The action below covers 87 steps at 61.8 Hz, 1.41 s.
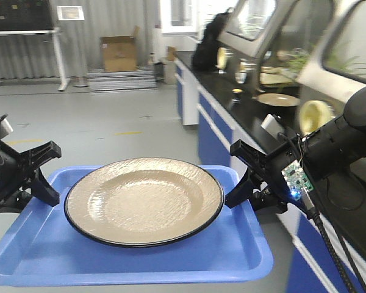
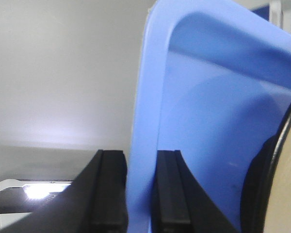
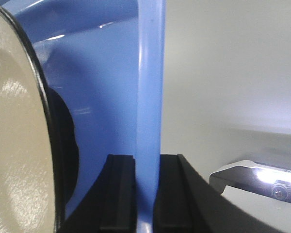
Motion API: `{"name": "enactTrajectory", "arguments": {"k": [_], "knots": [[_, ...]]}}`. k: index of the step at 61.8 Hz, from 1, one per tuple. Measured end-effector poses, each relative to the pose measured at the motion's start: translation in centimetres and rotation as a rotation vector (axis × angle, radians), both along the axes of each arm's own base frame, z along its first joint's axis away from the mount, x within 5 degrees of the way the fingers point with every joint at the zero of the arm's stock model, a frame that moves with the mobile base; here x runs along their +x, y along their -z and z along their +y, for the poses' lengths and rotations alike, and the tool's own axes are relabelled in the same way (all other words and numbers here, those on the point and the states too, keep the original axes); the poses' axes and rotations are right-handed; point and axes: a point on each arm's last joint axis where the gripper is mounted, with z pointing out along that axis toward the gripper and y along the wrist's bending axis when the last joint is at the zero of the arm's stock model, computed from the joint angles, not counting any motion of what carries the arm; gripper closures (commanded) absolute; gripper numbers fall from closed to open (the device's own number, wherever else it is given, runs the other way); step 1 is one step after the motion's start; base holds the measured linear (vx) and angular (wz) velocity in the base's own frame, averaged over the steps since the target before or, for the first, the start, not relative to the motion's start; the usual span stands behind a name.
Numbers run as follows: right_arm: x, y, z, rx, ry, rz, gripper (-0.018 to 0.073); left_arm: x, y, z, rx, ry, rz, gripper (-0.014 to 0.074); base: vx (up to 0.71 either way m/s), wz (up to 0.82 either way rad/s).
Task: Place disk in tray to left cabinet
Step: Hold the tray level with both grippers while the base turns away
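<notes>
Left wrist-mounted view: the left pincer (image 2: 139, 194) is clamped on the raised rim of the blue tray (image 2: 208, 111), with one black jaw against each face of the rim. Inward of the jaws lies the tray's flat floor. At the frame edge beyond it is the black-rimmed curve of the disk (image 2: 287, 194), which stands clear of the jaws.

Right wrist-mounted view: the right pincer (image 3: 145, 194) is likewise closed on the opposite rim, its jaws pressed to either side of the blue edge. The tan disk fills the tray side of this pincer, and a strip of bare tray separates it from the jaws.

Exterior front-facing view: the tray spans the gap between the two pincers and is gripped at its left and right rims. The disk rests flat and roughly centred on it, between the pincers and touching neither. The grey floor (image 1: 110, 116) shows past the tray's far edge. Beyond the right pincer, a black-topped laboratory bench (image 1: 222, 91) with blue cupboard fronts runs away from the camera. On its top, well behind that pincer, lies a second tan plate (image 1: 277, 99). Farthest off, an open cardboard box (image 1: 119, 54) stands against the back wall.
</notes>
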Motion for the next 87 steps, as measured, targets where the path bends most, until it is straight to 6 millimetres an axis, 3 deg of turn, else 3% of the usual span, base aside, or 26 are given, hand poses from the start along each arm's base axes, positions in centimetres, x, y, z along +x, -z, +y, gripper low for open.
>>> {"name": "enactTrajectory", "arguments": {"k": [32,87], "knots": [[-0.01,0.00,0.00,0.000,-0.001,0.001,0.0565,0.00,0.01,0.01,0.002,0.000,0.000,0.0596,0.32,0.37],[-0.03,0.01,-0.01,-0.001,-0.002,0.002,0.0565,0.00,0.00,0.01,0.001,-0.001,0.000,0.0596,0.54,0.06]]}}
